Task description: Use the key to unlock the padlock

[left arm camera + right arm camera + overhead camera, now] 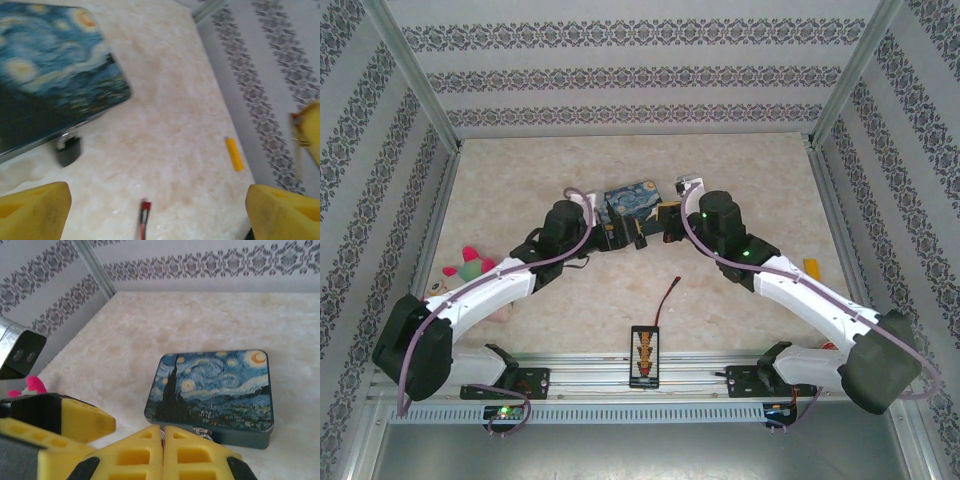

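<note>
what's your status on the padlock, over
Left gripper open. Right gripper shut. Padlock at front edge of tin, untouched. Red wire tip lies nearby.

Tin box (632, 200) sits mid-desk (740, 170), the padlock (68, 150) against its near edge. A wire (670, 293) lies nearer the arms, with a connector board (645, 355) in front of it at the desk's near edge. Plush toy (468, 265) far left; small block (811, 267) far right.

A blue Starry Night tin (632, 200) lies flat mid-table; a yellow block (811, 267) sits near the right wall; a red-and-black wire (669, 295) lies nearer; a pink plush toy (468, 264) rests left.
</note>
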